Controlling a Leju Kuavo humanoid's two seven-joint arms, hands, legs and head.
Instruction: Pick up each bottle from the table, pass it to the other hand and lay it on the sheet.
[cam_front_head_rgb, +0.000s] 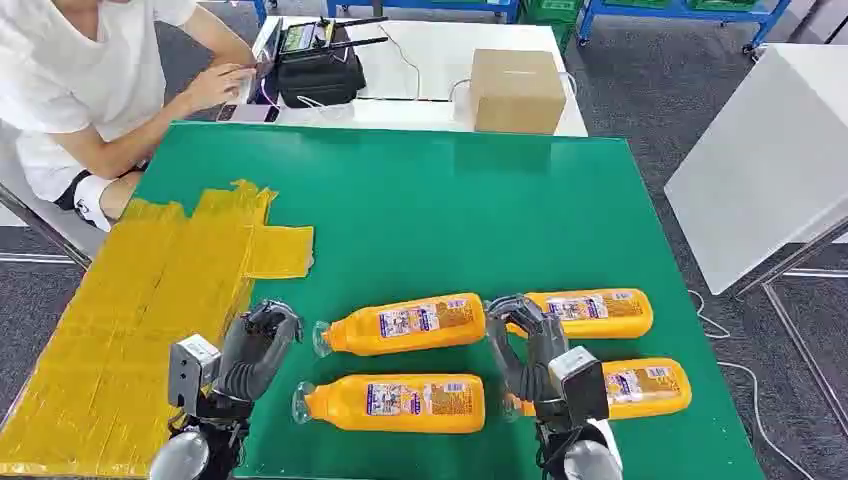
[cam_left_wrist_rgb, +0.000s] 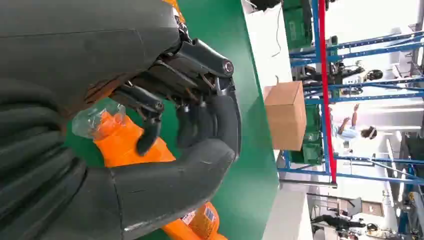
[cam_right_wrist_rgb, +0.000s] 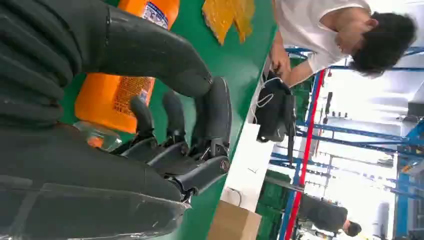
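Head view, four glossy orange bottles (cam_front_head_rgb: 405, 325) on green table (cam_front_head_rgb: 420, 210), left hand (cam_front_head_rgb: 258, 345) and right hand (cam_front_head_rgb: 528, 340) empty, fingers curled in.

no text can be read. each of the four orange bottles (cam_front_head_rgb: 405, 324) (cam_front_head_rgb: 395, 402) (cam_front_head_rgb: 590, 312) (cam_front_head_rgb: 645, 386) on the green surface (cam_front_head_rgb: 440, 215) bears a printed label, its lettering too small and blurred to make out.
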